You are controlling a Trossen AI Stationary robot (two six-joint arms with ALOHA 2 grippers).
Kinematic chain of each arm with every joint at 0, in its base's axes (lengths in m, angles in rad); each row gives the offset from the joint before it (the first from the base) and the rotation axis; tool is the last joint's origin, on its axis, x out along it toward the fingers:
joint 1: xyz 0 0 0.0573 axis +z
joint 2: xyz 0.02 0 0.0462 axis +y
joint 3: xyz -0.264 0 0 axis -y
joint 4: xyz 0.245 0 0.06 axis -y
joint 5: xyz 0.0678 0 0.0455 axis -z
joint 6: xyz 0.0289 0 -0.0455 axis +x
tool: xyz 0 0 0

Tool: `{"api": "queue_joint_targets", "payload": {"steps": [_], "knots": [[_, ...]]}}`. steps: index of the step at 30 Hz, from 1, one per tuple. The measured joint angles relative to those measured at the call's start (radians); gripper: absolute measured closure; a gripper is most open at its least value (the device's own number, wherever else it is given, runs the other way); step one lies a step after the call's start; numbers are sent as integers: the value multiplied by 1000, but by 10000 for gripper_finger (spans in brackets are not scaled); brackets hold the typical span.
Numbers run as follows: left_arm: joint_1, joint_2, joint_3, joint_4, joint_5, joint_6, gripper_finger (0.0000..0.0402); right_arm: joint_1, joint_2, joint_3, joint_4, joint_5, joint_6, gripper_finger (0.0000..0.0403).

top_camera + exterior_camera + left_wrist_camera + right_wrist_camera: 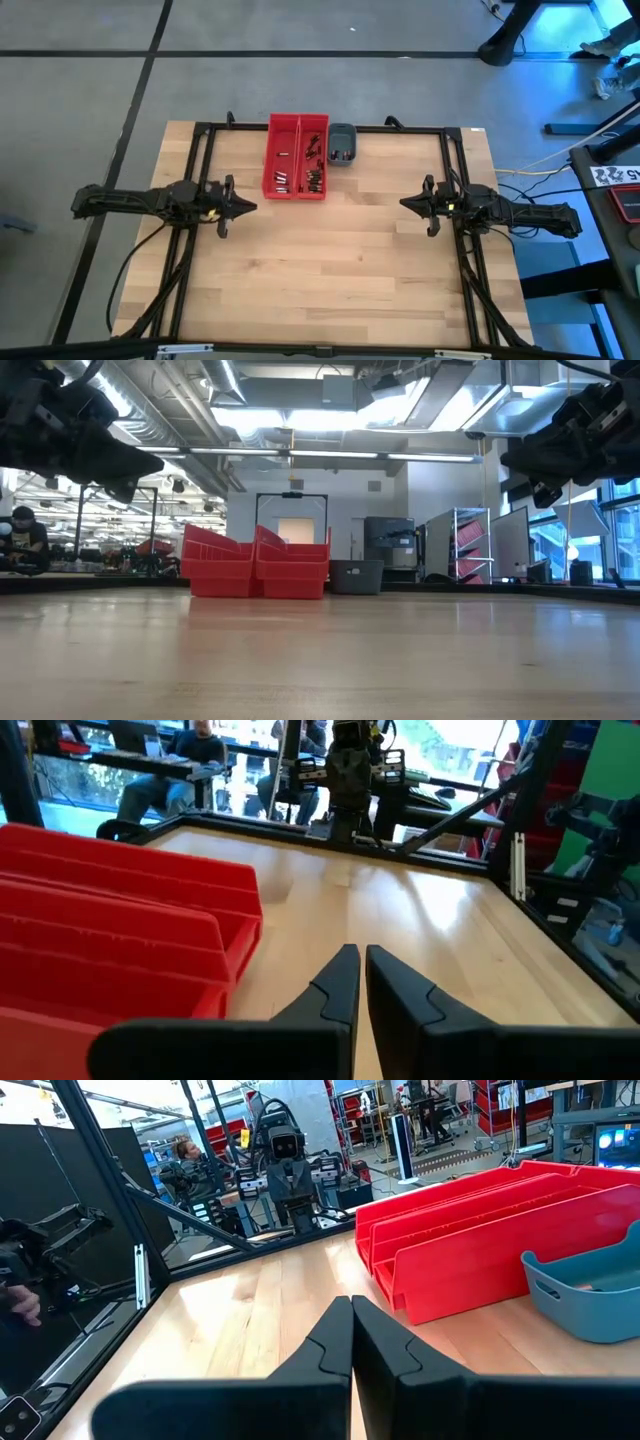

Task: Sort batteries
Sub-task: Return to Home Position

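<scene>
The batteries point(314, 178) lie as small dark and silvery cells inside two long red trays point(298, 155) at the table's far middle; a few more batteries point(283, 181) sit in the right tray. A small blue-grey tray point(342, 144) stands right of them and holds dark pieces. My left gripper point(250, 207) hovers level at the table's left, pointing right, its fingers point(340, 982) nearly together with nothing between them. My right gripper point(404, 204) hovers level at the table's right, pointing left, shut and empty point(350, 1300).
A black metal frame point(200, 150) runs along the table's left, right and far edges. Bare wood point(330, 260) lies between the two arms and toward the near edge. People sit at desks in the room beyond point(180, 760).
</scene>
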Motion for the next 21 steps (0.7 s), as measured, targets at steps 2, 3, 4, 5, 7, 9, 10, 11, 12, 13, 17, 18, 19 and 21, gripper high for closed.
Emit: {"api": "queue_joint_targets", "payload": {"steps": [2, 3, 4, 5, 7, 9, 10, 11, 12, 13, 17, 18, 19, 21], "knots": [[0, 0, 0, 0, 0, -23, 387, 0, 0, 0, 0, 0, 0, 400], [0, 0, 0, 0, 0, -28, 387, 0, 0, 0, 0, 0, 0, 400], [0, 0, 0, 0, 0, -31, 388, 0, 0, 0, 1, 0, 0, 400], [0, 0, 0, 0, 0, -32, 389, 0, 0, 0, 1, 0, 0, 400], [0, 0, 0, 0, 0, -32, 392, 0, 0, 0, 1, 0, 0, 400], [0, 0, 0, 0, 0, -33, 393, 0, 0, 0, 1, 0, 0, 400], [0, 0, 0, 0, 0, -33, 394, 0, 0, 0, 1, 0, 0, 400], [0, 0, 0, 0, 0, -33, 394, 0, 0, 0, 1, 0, 0, 400], [0, 0, 0, 0, 0, -34, 393, 0, 0, 0, 1, 0, 0, 400], [0, 0, 0, 0, -1, -34, 392, 0, 0, 0, 1, 0, 0, 400], [0, 0, 0, 0, -1, -35, 387, 0, 0, 0, 2, 0, 0, 400], [0, 0, 0, 0, -1, -34, 387, 0, 0, 0, 2, 0, 0, 400], [0, 0, 0, 0, -1, -35, 387, 0, 0, 0, 2, 0, 0, 400], [0, 0, 0, 0, -1, -35, 389, 0, 0, 0, 2, 0, 0, 400]]}}
